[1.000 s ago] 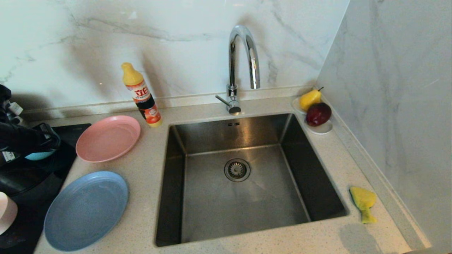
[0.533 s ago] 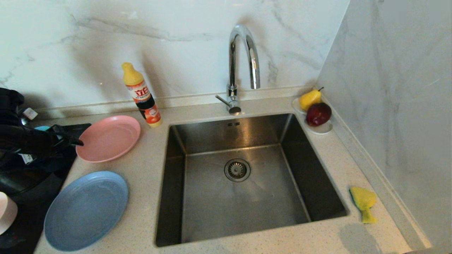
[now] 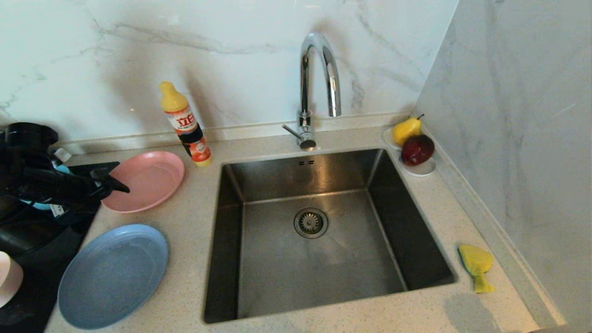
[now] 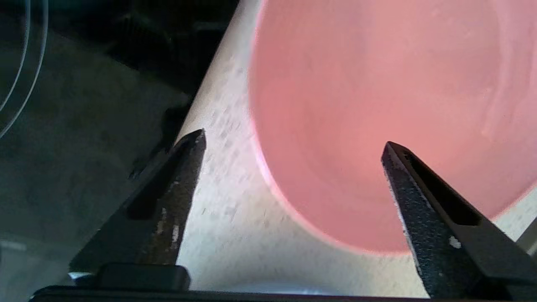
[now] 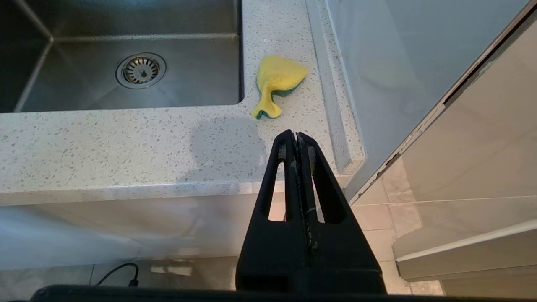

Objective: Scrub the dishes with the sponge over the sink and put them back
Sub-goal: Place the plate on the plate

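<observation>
My left gripper [image 3: 118, 181] stands open at the left edge of the salmon-pink plate [image 3: 148, 180], on the counter left of the sink [image 3: 319, 259]. In the left wrist view the plate [image 4: 377, 92] has its rim between the spread fingers [image 4: 184, 176], which touch nothing. The grey-blue plate [image 3: 113, 275] lies nearer the front. A bit of the teal bowl [image 3: 34, 206] shows behind the left arm, and the pale pink bowl [image 3: 7, 277] is at the left border. The yellow sponge [image 3: 476, 266] [image 5: 277, 82] lies right of the sink. In front of the counter's front edge, my right gripper [image 5: 295, 135] hangs shut and empty.
A detergent bottle [image 3: 185, 125] stands behind the pink plate. The chrome tap [image 3: 319, 69] arches over the sink's back rim. A white saucer [image 3: 423, 169] with a pear and an apple sits in the back right corner. A black hob [image 3: 60, 240] covers the counter's left end. Marble walls close the back and right.
My left gripper has opened and travelled right, from over the teal bowl on the hob to the pink plate's left rim. Nothing else has moved.
</observation>
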Tool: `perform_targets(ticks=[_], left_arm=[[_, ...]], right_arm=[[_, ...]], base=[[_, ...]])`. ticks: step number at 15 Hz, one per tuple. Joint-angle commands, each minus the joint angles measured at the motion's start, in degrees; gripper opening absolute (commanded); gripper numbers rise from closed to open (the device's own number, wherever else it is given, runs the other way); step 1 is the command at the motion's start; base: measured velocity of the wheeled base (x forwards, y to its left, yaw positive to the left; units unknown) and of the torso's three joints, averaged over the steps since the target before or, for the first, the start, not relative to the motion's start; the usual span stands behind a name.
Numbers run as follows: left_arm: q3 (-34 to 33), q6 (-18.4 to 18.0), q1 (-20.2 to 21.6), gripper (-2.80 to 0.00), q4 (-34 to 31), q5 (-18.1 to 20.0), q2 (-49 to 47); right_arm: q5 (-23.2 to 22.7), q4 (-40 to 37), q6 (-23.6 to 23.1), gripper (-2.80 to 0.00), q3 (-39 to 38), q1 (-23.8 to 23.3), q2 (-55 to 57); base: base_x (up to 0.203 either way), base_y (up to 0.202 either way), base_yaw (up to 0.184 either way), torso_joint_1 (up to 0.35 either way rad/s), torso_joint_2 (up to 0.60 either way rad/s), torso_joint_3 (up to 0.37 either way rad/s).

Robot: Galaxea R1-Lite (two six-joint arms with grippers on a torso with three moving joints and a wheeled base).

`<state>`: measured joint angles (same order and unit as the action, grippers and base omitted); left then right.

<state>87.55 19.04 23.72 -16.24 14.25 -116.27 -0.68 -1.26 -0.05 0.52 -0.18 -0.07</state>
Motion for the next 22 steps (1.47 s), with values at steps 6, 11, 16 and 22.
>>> perform_targets(ticks=[6, 11, 16, 22], left_arm=[[5.3, 3.4, -3.0, 0.0, 1.6, -7.6, -5.2], [8.2, 3.7, -3.7, 0.0, 0.8, -7.8, -5.8], [8.6, 3.7, -4.1, -2.8, 0.8, -7.8, -6.5], [8.6, 3.9, -4.0, -2.8, 1.3, -8.0, -7.3]], right_arm=[[0.0, 0.0, 0.0, -2.8, 0.0, 0.0, 0.1], [0.0, 0.0, 0.0, -2.8, 0.0, 0.0, 0.1], [0.0, 0.0, 0.0, -2.8, 0.0, 0.0, 0.1], [0.0, 0.0, 0.0, -2.8, 0.0, 0.0, 0.1]], base=[[0.0, 0.0, 0.0, 0.0, 0.0, 0.0], [0.0, 0.0, 0.0, 0.0, 0.0, 0.0], [0.0, 0.0, 0.0, 0.0, 0.0, 0.0], [0.0, 0.0, 0.0, 0.0, 0.0, 0.0]])
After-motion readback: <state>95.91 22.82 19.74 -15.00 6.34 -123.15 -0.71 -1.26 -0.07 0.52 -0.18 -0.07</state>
